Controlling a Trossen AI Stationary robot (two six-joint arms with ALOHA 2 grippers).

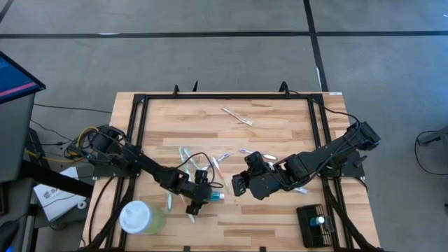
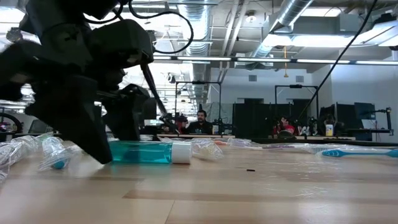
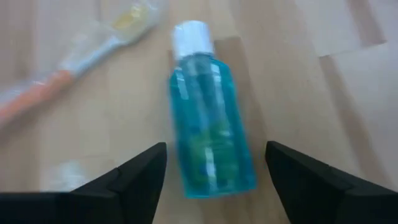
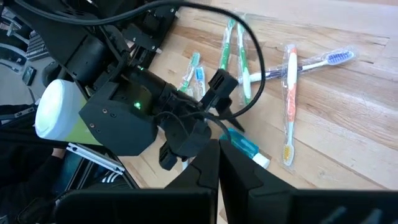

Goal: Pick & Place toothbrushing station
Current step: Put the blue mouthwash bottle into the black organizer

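I am holding the left gripper (image 3: 214,168) over a blue mouthwash bottle (image 3: 210,124) lying flat on the table (image 1: 273,119), jaws spread wide to either side of it and gripping nothing. The right gripper (image 1: 238,186), fingers shut and empty, is hovering just beyond the bottle's cap. The toothbrushing station (image 1: 313,225) is sitting well apart in front of the right arm, untouched; wrapped toothbrushes (image 4: 290,99) are lying scattered, so placement remains outstanding.
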